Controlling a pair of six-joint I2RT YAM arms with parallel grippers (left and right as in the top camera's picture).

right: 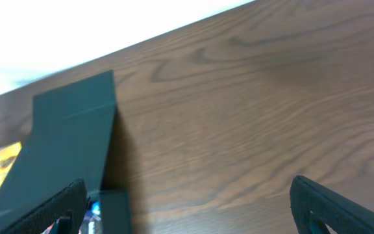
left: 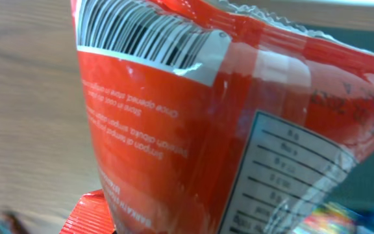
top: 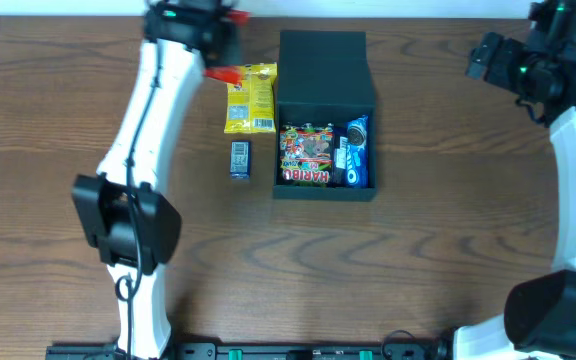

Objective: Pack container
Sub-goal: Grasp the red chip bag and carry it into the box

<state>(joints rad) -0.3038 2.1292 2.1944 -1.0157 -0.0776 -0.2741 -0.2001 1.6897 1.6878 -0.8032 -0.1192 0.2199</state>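
the left claw (top: 220, 72) is, as far as the views show, clamping a red packet, which is filling the left wrist view. the yellow snack packet's long axis is pointing away from the robot, alongside the box's left wall. the box (top: 324, 191) is sitting open mid-table, just right of the packet, holding a gummy bag (top: 305, 155) and a blue cookie pack (top: 356, 150). the right claw (right: 188, 205) is gaping, much farther off.
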